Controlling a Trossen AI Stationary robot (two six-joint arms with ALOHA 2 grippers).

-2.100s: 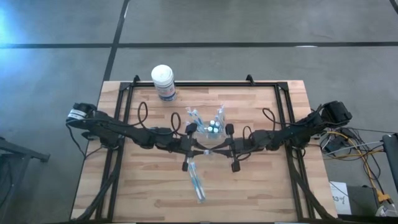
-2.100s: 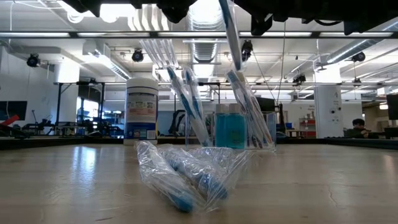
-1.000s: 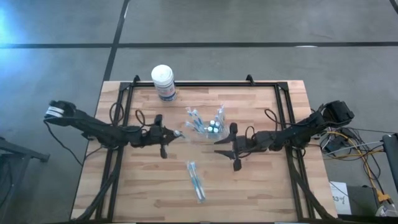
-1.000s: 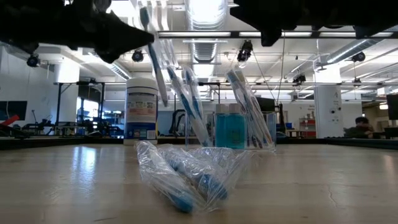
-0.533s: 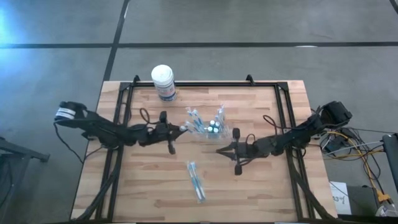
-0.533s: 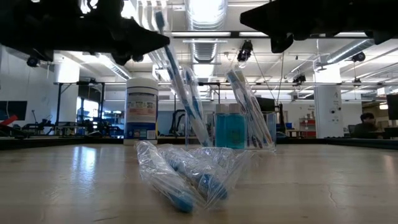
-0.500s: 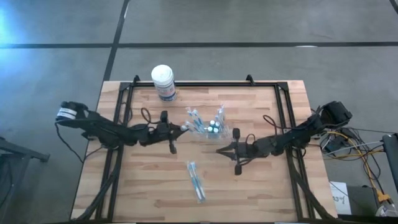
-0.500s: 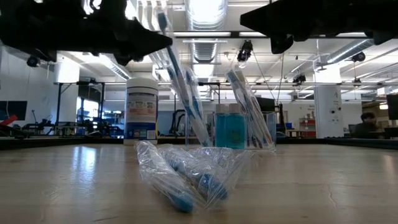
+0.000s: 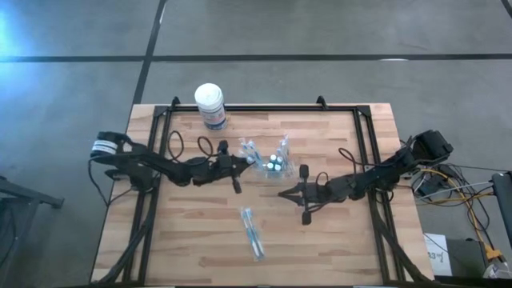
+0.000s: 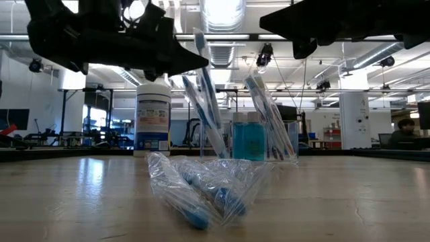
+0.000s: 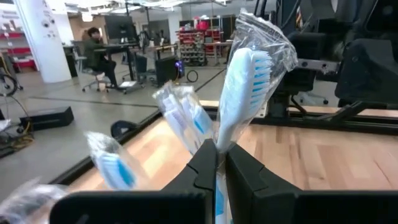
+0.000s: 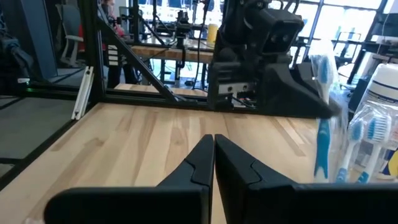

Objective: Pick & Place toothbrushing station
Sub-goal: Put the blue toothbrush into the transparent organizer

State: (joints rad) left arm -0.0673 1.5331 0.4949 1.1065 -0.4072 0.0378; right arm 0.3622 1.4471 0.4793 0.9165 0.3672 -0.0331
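The toothbrushing station (image 9: 274, 162), a clear holder, stands on the table a little past its middle, with wrapped toothbrushes leaning in it and blue bottles (image 10: 250, 140) behind. My left gripper (image 9: 245, 162) hovers just to its left, shut on a wrapped toothbrush (image 11: 244, 81). My right gripper (image 9: 281, 194) hangs shut, with nothing in it, on the near right side of the station. Two more wrapped toothbrushes lie flat on the wood nearer the front edge. My left gripper pinches the wrapped toothbrush between its two fingers, at the neck just below the bristle head. The fingers reach in level from the table's left. The brush stands nearly upright above them, head up, lifted clear of the table, its clear wrapper around it.
A white-lidded round canister (image 9: 210, 104) with a blue label stands at the far edge, left of centre. A black frame (image 9: 264, 108) runs along the table's far and side edges. Bare wood lies to the near left and near right.
My left gripper has travelled toward the table's far edge, up to the station, carrying the wrapped toothbrush upright and clear of the table. The station and the toothbrushes lying on the table have stayed put.
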